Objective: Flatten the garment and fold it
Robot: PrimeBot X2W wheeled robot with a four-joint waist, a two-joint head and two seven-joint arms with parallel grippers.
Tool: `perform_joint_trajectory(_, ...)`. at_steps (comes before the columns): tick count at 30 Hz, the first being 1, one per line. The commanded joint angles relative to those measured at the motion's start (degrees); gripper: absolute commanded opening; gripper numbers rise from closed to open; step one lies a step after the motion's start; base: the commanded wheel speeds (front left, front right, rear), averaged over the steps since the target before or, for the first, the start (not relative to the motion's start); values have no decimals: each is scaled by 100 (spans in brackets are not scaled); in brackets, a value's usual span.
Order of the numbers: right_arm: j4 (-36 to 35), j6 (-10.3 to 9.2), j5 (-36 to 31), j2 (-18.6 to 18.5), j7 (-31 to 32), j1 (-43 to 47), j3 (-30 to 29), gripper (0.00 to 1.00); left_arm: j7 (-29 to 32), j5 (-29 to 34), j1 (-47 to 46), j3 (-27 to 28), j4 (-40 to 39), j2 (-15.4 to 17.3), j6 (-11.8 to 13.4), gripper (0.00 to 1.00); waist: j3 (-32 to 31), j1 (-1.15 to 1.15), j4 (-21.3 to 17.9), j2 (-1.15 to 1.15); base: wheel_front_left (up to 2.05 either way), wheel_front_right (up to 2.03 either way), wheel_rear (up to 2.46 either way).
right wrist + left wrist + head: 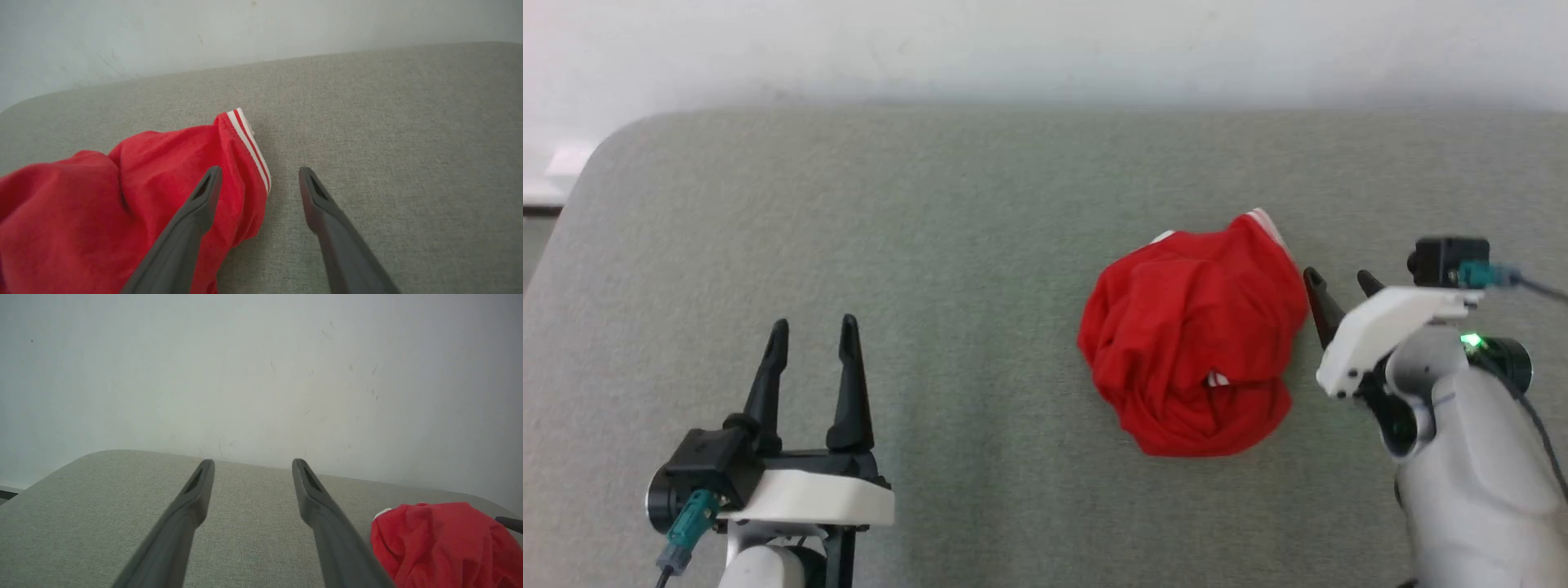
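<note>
While garment (1192,343) lies bunched, long axis near-far, striped trim (1270,224) pointing far-right, left pincer (815,321) and right pincer (1336,274) gape, empty.

Left tool (814,323) black-fingered, white shell (809,498), teal plug (690,518)

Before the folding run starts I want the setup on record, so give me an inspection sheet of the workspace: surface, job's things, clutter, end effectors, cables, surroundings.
Surface: grey-green woven fabric tabletop with a rounded far-left corner.
Job's things: crumpled red cloth garment with red-and-white striped trim, bunched in a heap right of centre, not flattened.
Clutter: nothing seen.
End effectors: left end effector open over bare tabletop, apart from the garment; right end effector open beside the garment's right edge, contact cannot be told.
Cables: dark cable with teal plug at the left wrist, another at the right wrist, both off the garment.
Surroundings: plain white wall behind the tabletop.
</note>
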Motion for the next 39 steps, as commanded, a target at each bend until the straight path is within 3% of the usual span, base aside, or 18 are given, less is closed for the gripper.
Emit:
perform_joint_trajectory(1, 273, -10, -53, -8, 181, -240, -99, 100, -26, 67, -62, 31, -11, -51, -65, 100, 293, 0, 304, 0, 0, 0, 0)
perform_joint_trajectory(7, 1342, -10, -472, -9, 1401, -856, -340, 100, -27, 165, -166, 62, 4, -144, -176, 100, 480, 0, 504, 0, 0, 0, 0)
perform_joint_trajectory(8, 1447, -10, -511, -9, 1605, -909, -357, 81, -27, 168, -169, 65, 1, -150, -177, 100, 484, 0, 509, 0, 0, 0, 0)
perform_joint_trajectory(10, 1556, -10, -655, -9, 1922, -967, -318, 13, -27, 170, -158, 78, 10, -159, -169, 100, 474, 0, 497, 0, 0, 0, 0)
perform_joint_trajectory(11, 1580, -10, -684, -9, 2043, -968, -347, 0, -27, 172, -147, 91, 18, -162, -165, 100, 450, 0, 475, 0, 0, 0, 0)
perform_joint_trajectory(19, 749, -10, -1009, -147, 1674, -707, -1051, 0, -27, 182, -80, 178, 77, -168, -176, 100, 186, 0, 233, 0, 0, 0, 0)
perform_joint_trajectory(24, -460, -10, -1652, -313, 1583, -331, -1811, 0, -27, 213, -22, 222, 120, -169, -208, 100, -22, 0, 80, 0, 0, 0, 0)
perform_joint_trajectory(27, -1402, -10, -1809, -232, 1758, -154, -1869, 0, -27, 223, 6, 233, 126, -169, -222, 100, -95, 0, 42, 0, 0, 0, 0)
perform_joint_trajectory(32, -3044, -10, -1372, -64, 2192, 231, -1036, 0, -27, 221, 50, 219, 122, -169, -204, 100, -137, 0, 27, 0, 0, 0, 0)
perform_joint_trajectory(36, -3999, -10, -794, -20, 2507, 533, 288, 0, -27, 204, 34, 186, 158, -169, -220, 100, -99, 0, 63, 0, 0, 0, 0)
perform_joint_trajectory(39, -4219, -10, -437, -12, 2638, 675, 1427, 0, -27, 178, 18, 155, 176, -169, -219, 100, -37, 0, 108, 0, 0, 0, 0)
